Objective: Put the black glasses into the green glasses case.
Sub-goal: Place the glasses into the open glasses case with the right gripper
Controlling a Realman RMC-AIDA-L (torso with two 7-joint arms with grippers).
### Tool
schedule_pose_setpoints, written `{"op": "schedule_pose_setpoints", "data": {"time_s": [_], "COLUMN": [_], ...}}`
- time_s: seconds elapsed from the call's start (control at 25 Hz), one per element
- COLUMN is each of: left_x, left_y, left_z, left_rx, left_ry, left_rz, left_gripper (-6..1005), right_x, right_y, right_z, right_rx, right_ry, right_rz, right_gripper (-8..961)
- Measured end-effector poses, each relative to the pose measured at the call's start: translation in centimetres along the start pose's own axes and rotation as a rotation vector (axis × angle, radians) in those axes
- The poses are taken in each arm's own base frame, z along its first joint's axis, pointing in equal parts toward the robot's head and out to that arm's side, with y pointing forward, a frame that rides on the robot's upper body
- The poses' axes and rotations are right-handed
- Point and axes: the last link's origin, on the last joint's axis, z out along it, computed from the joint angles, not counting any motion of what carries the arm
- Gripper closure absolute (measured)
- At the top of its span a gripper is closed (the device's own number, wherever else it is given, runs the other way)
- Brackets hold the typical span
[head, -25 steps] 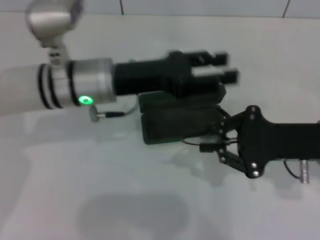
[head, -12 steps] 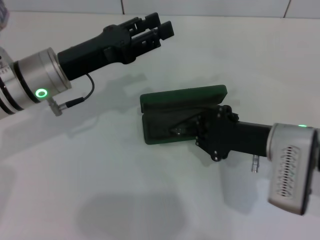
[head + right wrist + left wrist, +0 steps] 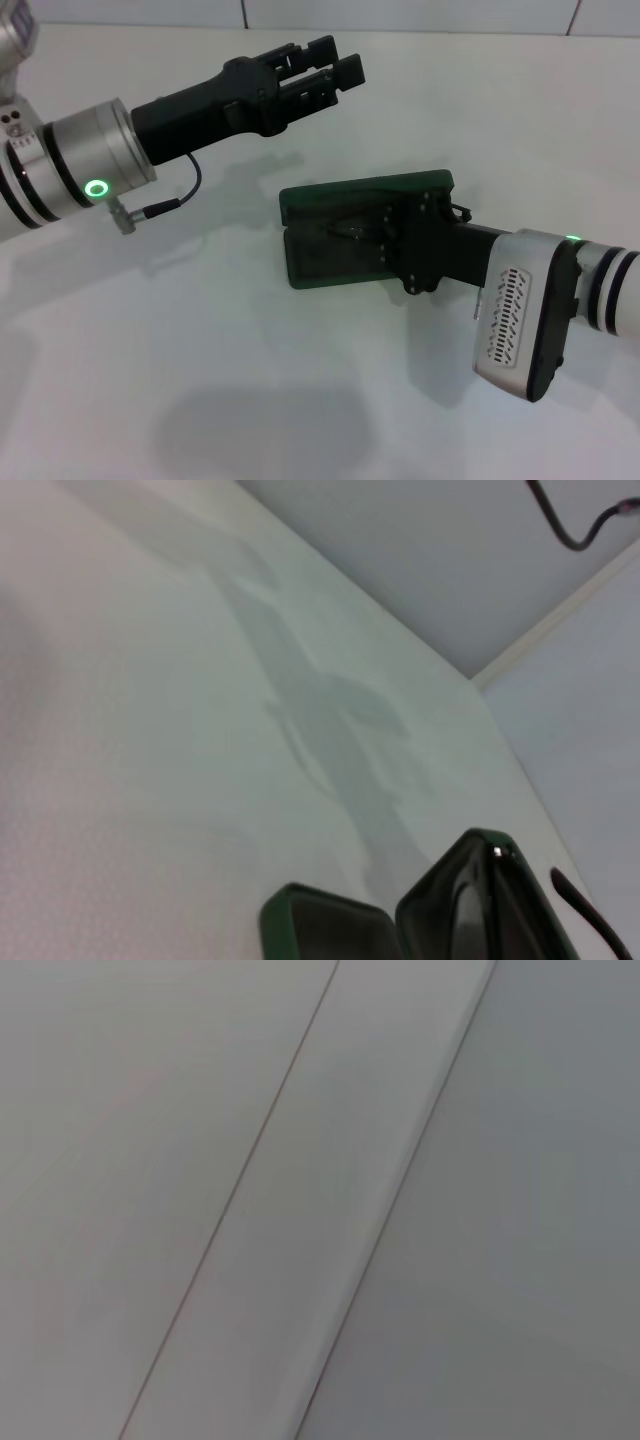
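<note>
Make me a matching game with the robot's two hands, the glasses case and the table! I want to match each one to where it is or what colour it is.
Things:
1. left hand
2. right hand
3. green glasses case
4. table

Descriptions:
A. white, with everything on it
B. lying open
C. raised, away from the case
D. down over the case's open tray

Pairs: 1-C, 2-D, 3-B, 4-A
</note>
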Motion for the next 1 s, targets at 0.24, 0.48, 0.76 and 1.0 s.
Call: {"op": "schedule_pose_setpoints", "data": {"time_s": [0.24, 0.48, 0.76, 1.0], "left_x": [-0.2, -0.4, -0.2, -0.3], "left_y": [0.0, 0.0, -0.2, -0.3], "left_z": [-0.2, -0.3, -0.1, -0.2], "left_rx": [0.002, 0.005, 0.013, 0.025], "left_ry": [-0.007, -0.014, -0.019, -0.017], "left_rz": [-0.003, -0.007, -0.012, -0.017], "left_gripper": [380, 377, 377, 377], "right_x": [-0.5, -0.6, -0.5, -0.2], "right_y": [0.1, -0.2, 0.7, 1.3], "right_z": [0.0, -0.2, -0.3, -0.8], "right_rx": [0.004, 0.0, -0.055, -0.094], "right_ry": [-0.013, -0.024, -0.02, -0.025], "right_rz": [0.078, 0.131, 0.132, 0.155], "right_gripper": [720, 544, 460, 427]}}
